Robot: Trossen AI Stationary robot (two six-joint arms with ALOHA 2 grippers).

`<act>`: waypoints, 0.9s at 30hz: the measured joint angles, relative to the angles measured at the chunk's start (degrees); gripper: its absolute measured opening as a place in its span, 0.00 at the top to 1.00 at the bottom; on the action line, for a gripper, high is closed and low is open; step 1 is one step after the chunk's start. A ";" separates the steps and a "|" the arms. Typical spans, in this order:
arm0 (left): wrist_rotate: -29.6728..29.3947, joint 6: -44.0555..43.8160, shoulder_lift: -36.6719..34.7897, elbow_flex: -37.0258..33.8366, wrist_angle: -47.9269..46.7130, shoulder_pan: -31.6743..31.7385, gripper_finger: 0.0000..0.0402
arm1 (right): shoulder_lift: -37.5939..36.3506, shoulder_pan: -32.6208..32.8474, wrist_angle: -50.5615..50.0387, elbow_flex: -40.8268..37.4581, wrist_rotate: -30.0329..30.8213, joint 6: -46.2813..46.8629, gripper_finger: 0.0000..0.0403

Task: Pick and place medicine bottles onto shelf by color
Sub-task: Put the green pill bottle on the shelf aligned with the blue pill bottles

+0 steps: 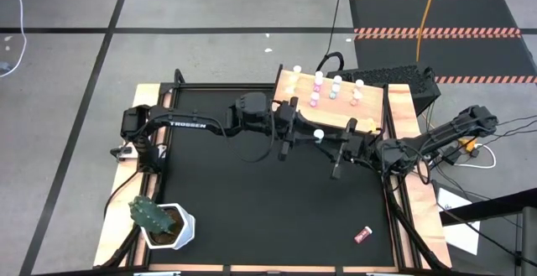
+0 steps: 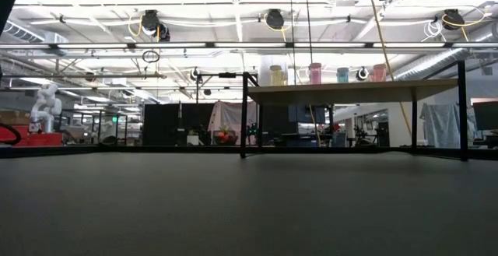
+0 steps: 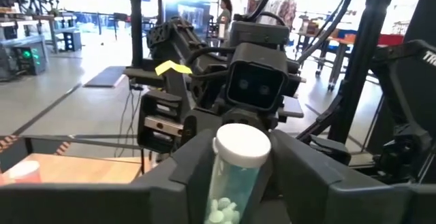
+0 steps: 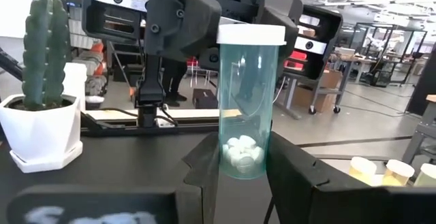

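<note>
Both pairs of fingers are closed on one teal bottle point(image 4: 244, 101) — the right gripper point(image 4: 235, 169) clamps its lower body, where white pills lie at the bottom, while the left gripper point(image 3: 235, 183) grips the sides just under the white cap. The bottle stands upright, held in the air above the black bench point(image 1: 252, 200), just beside the shelf point(image 1: 373, 112). More bottles stand on the shelf; a red bottle point(image 1: 362, 235) lies on the bench, well apart — a cactus point(image 1: 151, 215) stands at another corner.

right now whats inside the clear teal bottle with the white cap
A small heap of white pills at the bottom of the clear teal bottle; above them it looks empty. The dark fingers sit either side of its base.
</note>
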 joint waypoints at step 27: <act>-4.60 2.34 -0.01 0.00 -2.67 0.76 0.59 | 1.20 -4.31 -0.32 -0.01 0.16 2.16 0.76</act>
